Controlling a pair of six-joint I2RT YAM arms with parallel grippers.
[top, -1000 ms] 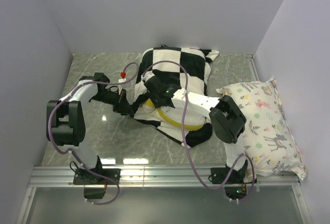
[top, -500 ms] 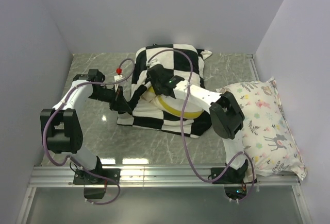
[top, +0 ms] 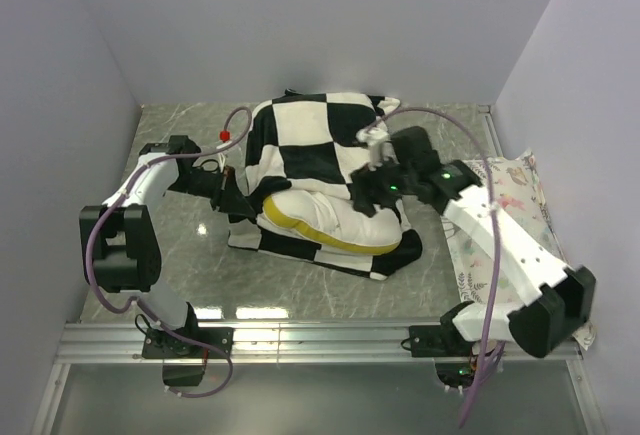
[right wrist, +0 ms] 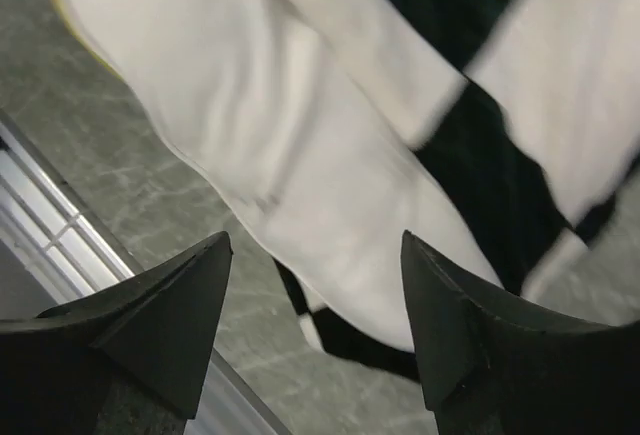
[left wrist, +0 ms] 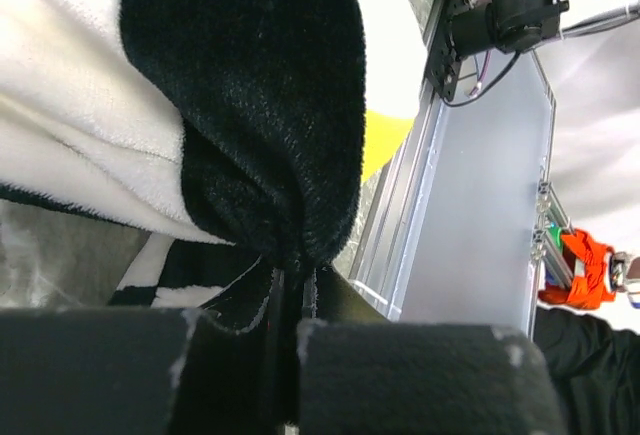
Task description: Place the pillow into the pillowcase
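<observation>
Inspector: Since the frame half a second back, the right arm has swung off the pillowcase (top: 320,145) to the right side of the table (top: 190,255). Its elbow now lies over the printed pillow (top: 517,177). The left gripper (top: 232,193) has kept its place at the pillowcase's left edge.

Clerk: State of the left gripper?

Inspector: Pressed together on a fold of the pillowcase. The left wrist view shows black plush fabric (left wrist: 250,105) gathered to a point and pinched between the fingers (left wrist: 290,325).

Clerk: And the right gripper?

Inspector: The right gripper (top: 372,195) hangs over the right end of the bundle. In the right wrist view its fingers stand spread (right wrist: 315,245), with nothing between them. White fabric and checkered squares lie beneath.

Clerk: Location of the pillow?

Inspector: The pillow (top: 340,220) lies at the middle of the table, partly covered. The pillowcase is draped over its far side and tucked under its near side. The white face and the yellow band (top: 290,227) remain exposed along the near-left edge.

Clerk: Is the pillow fully inside?

Inspector: No. A good part of it shows in the opening. How deep the far side sits cannot be told, as the fabric hides it.
</observation>
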